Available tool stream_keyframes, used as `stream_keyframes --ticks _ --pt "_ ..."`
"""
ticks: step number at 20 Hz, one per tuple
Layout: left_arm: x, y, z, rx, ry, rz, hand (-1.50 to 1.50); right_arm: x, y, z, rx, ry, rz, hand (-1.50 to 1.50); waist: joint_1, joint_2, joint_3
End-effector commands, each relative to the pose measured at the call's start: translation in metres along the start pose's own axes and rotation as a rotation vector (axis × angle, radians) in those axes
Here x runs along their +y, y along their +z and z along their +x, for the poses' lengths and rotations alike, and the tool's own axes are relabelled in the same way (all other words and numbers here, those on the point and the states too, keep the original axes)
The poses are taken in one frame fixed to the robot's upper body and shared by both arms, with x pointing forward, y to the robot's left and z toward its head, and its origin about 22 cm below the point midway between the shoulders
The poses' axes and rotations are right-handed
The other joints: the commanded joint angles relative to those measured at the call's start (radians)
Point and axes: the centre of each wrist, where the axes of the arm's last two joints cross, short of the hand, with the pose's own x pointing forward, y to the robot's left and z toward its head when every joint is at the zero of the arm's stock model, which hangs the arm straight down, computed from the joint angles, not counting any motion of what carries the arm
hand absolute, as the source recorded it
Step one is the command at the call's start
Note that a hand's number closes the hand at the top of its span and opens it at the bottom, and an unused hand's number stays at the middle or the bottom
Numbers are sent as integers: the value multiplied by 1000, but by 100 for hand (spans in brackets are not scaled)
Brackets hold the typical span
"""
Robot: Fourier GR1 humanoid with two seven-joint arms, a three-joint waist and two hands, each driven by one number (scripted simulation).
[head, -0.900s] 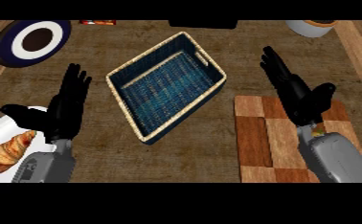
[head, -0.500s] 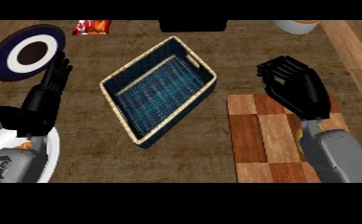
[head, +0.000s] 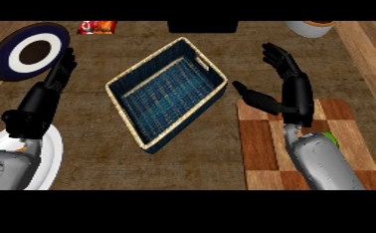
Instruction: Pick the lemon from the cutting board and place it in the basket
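Wooden counter [head: 88,122]: basket [head: 166,95] centre, cutting board [head: 260,145] right; left hand [head: 55,77], right hand [head: 294,85] spread.

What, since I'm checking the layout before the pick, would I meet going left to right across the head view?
Left hand → basket → right hand.

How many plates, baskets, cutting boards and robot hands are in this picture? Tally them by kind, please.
Plates: 2, dark blue plate and white plate
Basket: 1
Cutting board: 1
Hands: 2, left hand and right hand
Total: 6
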Motion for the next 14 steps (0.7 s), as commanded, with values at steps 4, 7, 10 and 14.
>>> stream_keyframes --ticks 4,7,10,14 --pt "3 3 4 10 -20 -8 0 -93 -44 16 138 607 -99 -150 -21 -17 -11" --pt "12 -1 -1 13 -32 22 0 -107 -46 30 254 855 96 -150 -27 -12 -15" --pt "5 -2 5 0 -24 -3 0 -115 -54 55 377 1021 269 -150 -8 -10 -11" --pt "8 3 0 -2 -39 13 0 -118 -56 93 519 1109 492 -150 -4 -7 -6"
